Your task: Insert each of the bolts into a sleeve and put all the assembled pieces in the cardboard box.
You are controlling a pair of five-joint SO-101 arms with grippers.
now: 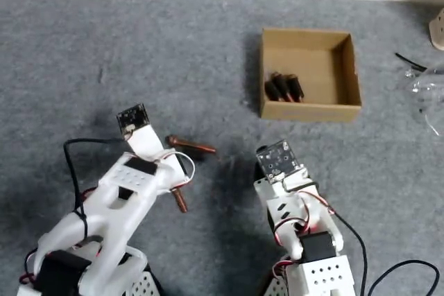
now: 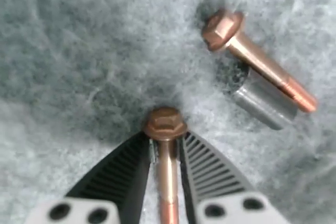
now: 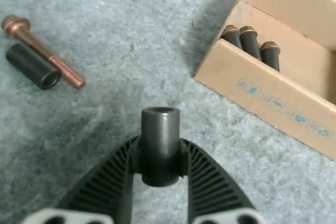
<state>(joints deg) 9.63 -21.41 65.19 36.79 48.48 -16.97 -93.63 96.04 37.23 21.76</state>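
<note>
the left claw [image 2: 166,148] clenches a bolt [image 2: 165,125] below its head, the right claw [image 3: 159,156] clamps a sleeve [image 3: 160,129], bore facing up, so insertion seems in hand, next needing shank aligned with bore; the cardboard box [image 3: 283,98] lies ahead of the right claw.

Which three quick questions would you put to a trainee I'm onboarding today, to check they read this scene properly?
1. True or false: the left tool grips a bolt.
2. How many assembled pieces lie in the cardboard box?
3. The right tool holds: A) a bolt, B) a sleeve, C) nothing.

Key: 1 true; 2 three; 3 B.
</note>
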